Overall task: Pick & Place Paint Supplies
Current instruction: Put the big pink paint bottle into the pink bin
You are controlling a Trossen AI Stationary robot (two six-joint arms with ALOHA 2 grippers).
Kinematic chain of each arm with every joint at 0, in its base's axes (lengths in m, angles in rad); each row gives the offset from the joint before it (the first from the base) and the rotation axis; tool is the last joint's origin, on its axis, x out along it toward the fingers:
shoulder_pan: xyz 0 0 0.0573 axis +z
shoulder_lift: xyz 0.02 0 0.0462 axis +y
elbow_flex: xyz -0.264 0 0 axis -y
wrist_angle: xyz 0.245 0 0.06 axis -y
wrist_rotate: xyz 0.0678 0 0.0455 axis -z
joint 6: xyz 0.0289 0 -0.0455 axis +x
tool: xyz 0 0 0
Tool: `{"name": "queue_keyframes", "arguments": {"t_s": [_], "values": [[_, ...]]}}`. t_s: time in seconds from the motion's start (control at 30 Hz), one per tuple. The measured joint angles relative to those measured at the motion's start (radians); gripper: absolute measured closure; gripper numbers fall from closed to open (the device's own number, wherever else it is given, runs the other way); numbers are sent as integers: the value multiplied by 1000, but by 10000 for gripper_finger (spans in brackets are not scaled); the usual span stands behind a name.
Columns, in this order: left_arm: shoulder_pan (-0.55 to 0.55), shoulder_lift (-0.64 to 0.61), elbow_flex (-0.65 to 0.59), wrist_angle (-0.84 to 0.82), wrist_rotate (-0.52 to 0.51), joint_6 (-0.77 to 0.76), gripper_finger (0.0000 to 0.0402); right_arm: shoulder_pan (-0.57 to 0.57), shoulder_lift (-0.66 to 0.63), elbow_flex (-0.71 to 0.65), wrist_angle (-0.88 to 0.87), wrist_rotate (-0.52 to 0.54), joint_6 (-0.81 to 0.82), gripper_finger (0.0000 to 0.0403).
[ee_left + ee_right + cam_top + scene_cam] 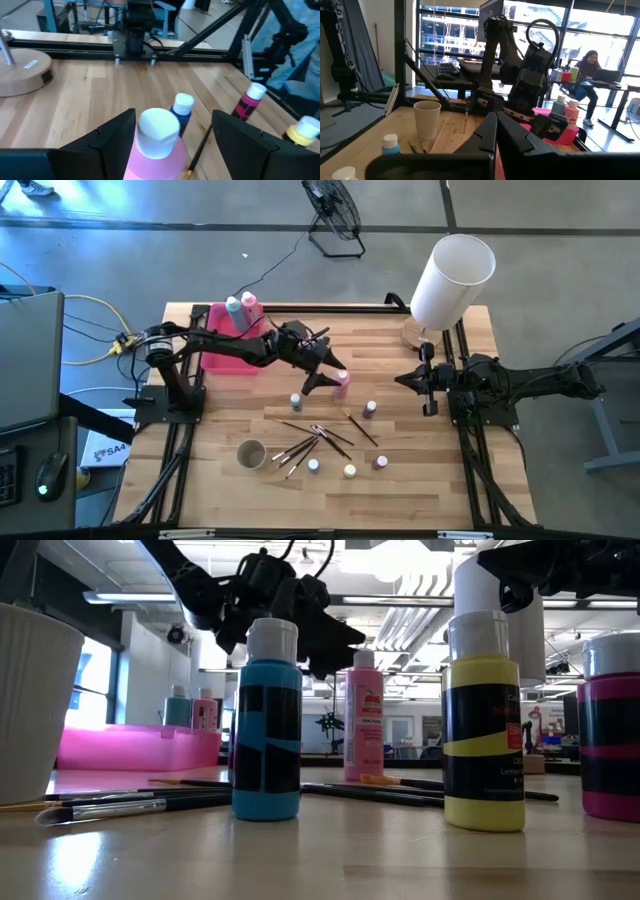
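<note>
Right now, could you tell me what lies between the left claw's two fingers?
The white-capped pink squeeze bottle stands upright between the open left claw fingers, which straddle it with a gap on each side, as the left wrist view shows.

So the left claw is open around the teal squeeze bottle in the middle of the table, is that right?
Not quite. The left claw is open around a pink squeeze bottle with a white cap, not a teal one. The left wrist view shows it between the fingers. The teal bottle stands in the pink tray.

Grey concrete floor [200, 260] surrounds the wooden table [440, 460], with a standing fan [335, 215] at the far side. Large bright windows [450, 45] line the room, where a person [587, 67] sits at a desk [615, 90].
</note>
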Motion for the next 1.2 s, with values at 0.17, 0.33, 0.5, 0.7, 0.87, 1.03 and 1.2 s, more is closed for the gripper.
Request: {"name": "queue_keyframes", "arguments": {"t_s": [0.17,0.33,0.5,0.7,0.87,1.03,1.2], "values": [[2,0,0,-1,-6,0,144,0,0,0,0,0,0,400],[1,0,0,-1,-8,-1,144,0,0,0,0,0,0,400],[1,0,0,0,-50,1,144,0,0,0,0,0,0,400],[1,0,0,1,-59,2,144,0,0,0,0,0,0,400],[1,0,0,1,-66,2,144,0,0,0,0,0,0,400],[-12,0,0,0,-91,2,144,0,0,0,0,0,0,400],[-32,0,0,1,-102,25,144,0,0,0,0,0,0,400]]}}
